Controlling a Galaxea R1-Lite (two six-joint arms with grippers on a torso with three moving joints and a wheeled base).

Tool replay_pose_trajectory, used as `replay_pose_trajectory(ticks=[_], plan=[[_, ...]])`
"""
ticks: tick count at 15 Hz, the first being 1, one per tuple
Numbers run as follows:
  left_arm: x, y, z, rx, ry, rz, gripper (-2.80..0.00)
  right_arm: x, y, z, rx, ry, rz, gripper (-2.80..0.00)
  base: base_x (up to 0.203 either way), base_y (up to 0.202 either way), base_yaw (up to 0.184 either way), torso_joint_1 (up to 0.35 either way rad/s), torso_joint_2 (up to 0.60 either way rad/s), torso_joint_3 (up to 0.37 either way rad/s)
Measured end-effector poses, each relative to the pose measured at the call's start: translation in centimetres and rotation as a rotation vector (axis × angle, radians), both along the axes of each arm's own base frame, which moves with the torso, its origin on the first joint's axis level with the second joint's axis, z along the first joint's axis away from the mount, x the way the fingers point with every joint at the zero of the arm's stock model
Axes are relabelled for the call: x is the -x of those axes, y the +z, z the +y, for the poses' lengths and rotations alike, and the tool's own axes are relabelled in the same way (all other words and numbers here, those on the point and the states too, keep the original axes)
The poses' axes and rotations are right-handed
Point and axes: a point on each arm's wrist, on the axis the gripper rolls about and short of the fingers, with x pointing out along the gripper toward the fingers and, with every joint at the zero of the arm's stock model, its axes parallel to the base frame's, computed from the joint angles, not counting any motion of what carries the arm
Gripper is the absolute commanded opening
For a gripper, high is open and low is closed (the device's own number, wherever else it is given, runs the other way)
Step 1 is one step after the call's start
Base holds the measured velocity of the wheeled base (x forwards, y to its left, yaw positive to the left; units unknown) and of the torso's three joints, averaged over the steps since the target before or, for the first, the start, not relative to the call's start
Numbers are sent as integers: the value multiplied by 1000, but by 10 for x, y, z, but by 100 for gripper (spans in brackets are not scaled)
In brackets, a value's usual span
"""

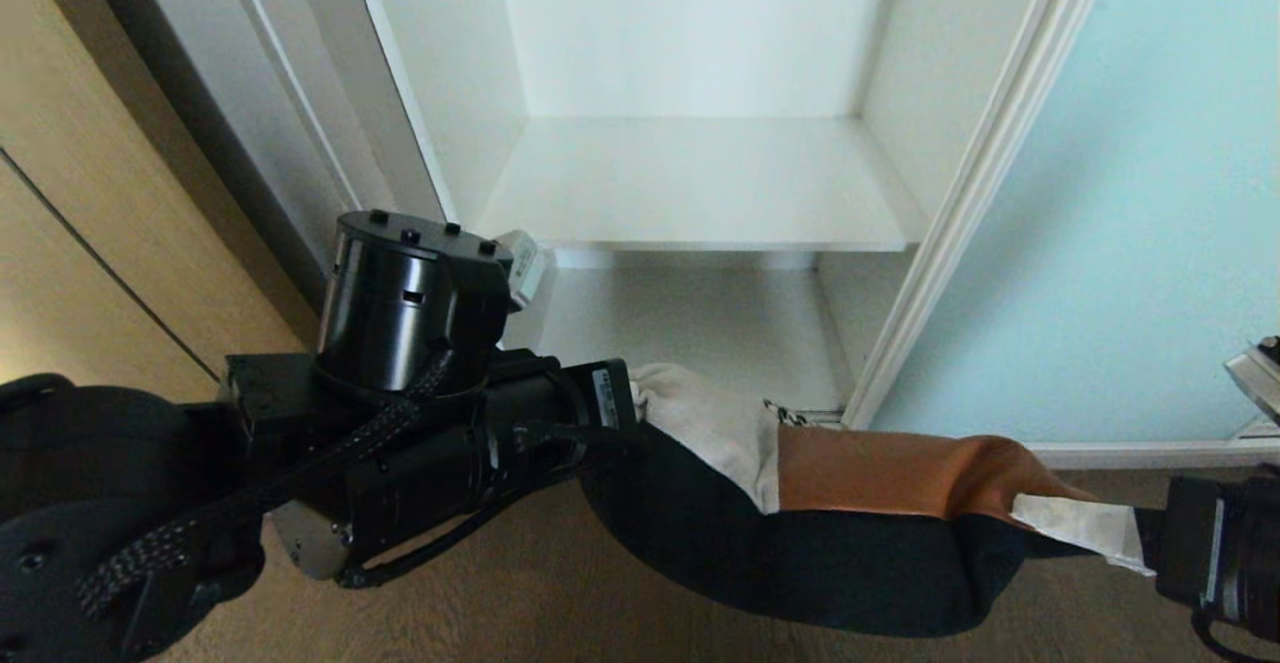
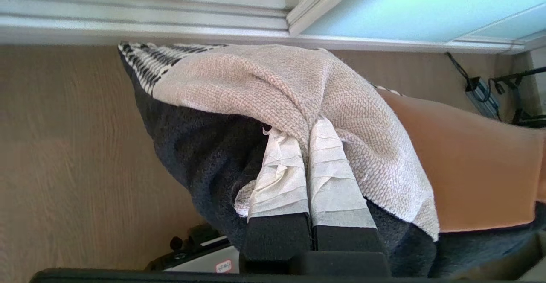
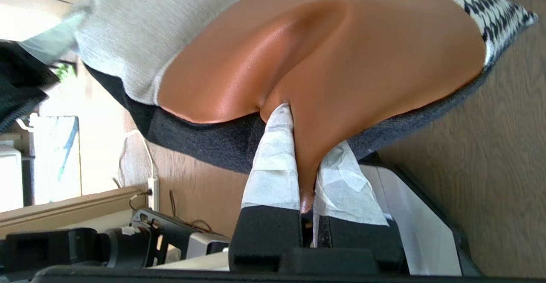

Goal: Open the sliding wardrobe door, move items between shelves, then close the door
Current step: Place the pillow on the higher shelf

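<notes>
Partly hidden — cushion [image 1: 860,533], right gripper [image 1: 1125,533] cropped

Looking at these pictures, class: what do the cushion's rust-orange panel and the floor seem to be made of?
Rust-orange panel: probably smooth faux leather; it shines and creases softly where the right gripper pinches it. Floor: wood or wood-look laminate, matte, with visible brown grain.

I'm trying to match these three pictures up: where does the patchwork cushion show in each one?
Head view: the cushion hangs low in the middle, stretched between both arms, above the wood floor.
Left wrist view: the cushion fills the centre, its cream panel pinched in the left tool.
Right wrist view: the cushion fills the upper part, its orange panel pinched in the right tool.
Shared landmark: the orange panel.
</notes>
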Motion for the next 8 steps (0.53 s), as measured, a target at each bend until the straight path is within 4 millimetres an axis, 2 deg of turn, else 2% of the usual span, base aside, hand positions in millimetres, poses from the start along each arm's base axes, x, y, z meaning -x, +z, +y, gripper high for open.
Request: replay_pose_trajectory(ticks=[8], plan=[[0, -1, 0, 3, -1, 0, -280, -1, -1, 0, -1, -2, 8, -280, 0, 0, 0, 0, 3, 203]])
